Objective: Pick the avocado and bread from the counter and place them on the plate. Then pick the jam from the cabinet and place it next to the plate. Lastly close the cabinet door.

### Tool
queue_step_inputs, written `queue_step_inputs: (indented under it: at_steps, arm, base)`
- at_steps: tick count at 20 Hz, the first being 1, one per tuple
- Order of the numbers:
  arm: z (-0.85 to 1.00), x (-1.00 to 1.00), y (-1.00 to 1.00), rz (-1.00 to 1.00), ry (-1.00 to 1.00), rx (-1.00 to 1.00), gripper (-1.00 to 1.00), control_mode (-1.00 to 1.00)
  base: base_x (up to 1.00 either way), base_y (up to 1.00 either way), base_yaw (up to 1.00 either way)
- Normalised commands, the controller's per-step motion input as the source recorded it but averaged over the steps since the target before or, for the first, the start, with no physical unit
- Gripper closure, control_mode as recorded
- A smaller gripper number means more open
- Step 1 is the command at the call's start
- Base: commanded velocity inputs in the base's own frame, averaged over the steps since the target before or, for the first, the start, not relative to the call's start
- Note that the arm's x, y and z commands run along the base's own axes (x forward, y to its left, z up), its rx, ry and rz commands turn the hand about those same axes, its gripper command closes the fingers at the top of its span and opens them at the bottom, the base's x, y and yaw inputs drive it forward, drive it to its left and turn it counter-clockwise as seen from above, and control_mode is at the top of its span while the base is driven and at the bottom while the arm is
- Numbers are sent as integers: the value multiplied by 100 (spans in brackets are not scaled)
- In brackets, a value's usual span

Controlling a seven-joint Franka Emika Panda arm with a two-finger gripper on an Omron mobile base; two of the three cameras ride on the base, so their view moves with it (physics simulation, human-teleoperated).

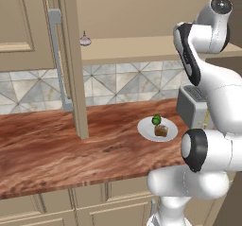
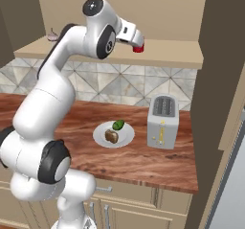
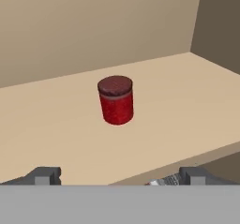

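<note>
At shelf height inside the beige wall cabinet (image 3: pixel 56 124): white arm raised, elbow bent, two-finger gripper (image 3: pixel 119 175) levelled, jaws spread wide, empty. Small red cylindrical jam jar (image 3: pixel 116 100) upright ahead, apart, path unobstructed. Pale garlic bulb (image 1: pixel 85 40) far along shelf. Below, round white plate (image 2: pixel 99 136) bears dark-green avocado (image 2: pixel 118 125) and brown bread chunk (image 2: pixel 111 136), beside grey toaster (image 2: pixel 162 121).

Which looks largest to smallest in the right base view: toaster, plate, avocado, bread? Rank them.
1. toaster
2. plate
3. avocado and bread: these look about alike, too close to rank.
</note>
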Motion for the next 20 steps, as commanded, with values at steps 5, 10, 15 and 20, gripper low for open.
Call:
queue_step_inputs:
  at_steps: [5, 10, 15, 20]
  arm:
    - [-3, 24, -9, 0, 0, 0, -100, -100]
    - [-10, 21, -18, 0, 0, 0, -100, -100]
    - [-6, 25, -1, 0, 0, 0, -100, -100]
    - [-10, 32, -1, 0, 0, 0, -100, -100]
  base:
    - [0, 0, 0]
    - [0, 0, 0]
    - [0, 0, 0]
    - [0, 0, 0]
